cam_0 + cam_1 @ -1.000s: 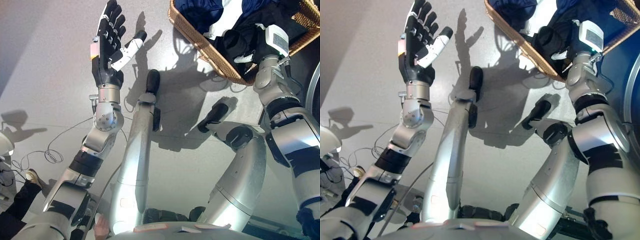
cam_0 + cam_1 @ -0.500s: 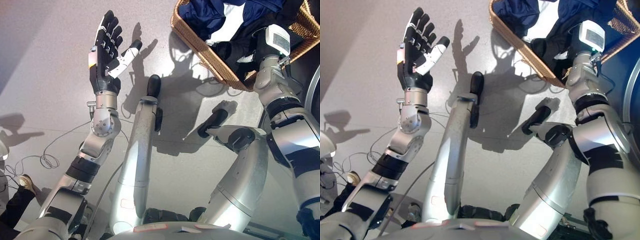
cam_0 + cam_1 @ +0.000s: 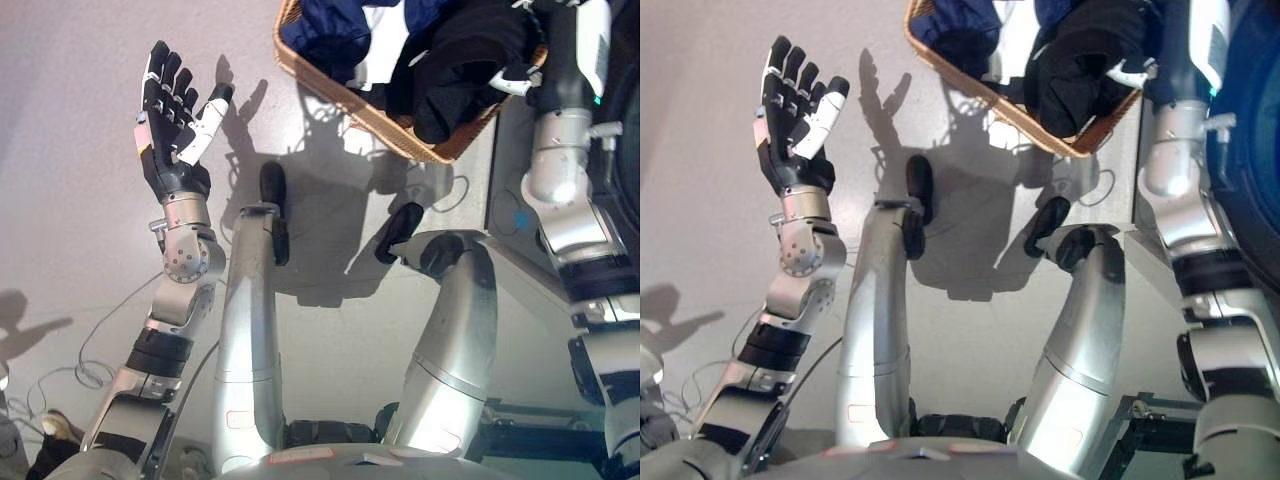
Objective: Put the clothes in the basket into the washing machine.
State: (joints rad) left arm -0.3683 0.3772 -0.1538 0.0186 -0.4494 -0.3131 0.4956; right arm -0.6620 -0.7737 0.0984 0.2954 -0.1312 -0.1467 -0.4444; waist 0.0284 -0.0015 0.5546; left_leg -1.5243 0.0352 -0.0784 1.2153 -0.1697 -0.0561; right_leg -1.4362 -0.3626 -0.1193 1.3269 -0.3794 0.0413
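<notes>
A wicker basket (image 3: 345,102) stands on the floor at the top centre, holding a navy garment (image 3: 330,25), a white piece (image 3: 383,40) and a black garment (image 3: 455,75). My right hand (image 3: 505,72) is at the basket's right end with its fingers curled into the black garment, which bulges up and hangs inside the near rim. The washing machine's round blue opening (image 3: 1252,130) shows at the right edge, beside my right arm. Far from the basket, my left hand (image 3: 170,115) is raised at the left, palm open and fingers spread, holding nothing.
Grey floor surrounds the basket. A thin cable (image 3: 95,340) lies on the floor at the lower left. A dark frame (image 3: 1140,425) sits at the bottom right.
The camera has swung, so the whole scene sits further left. My right hand has bunched the black garment and raised it against the basket's rim. The left hand stays open and raised.
</notes>
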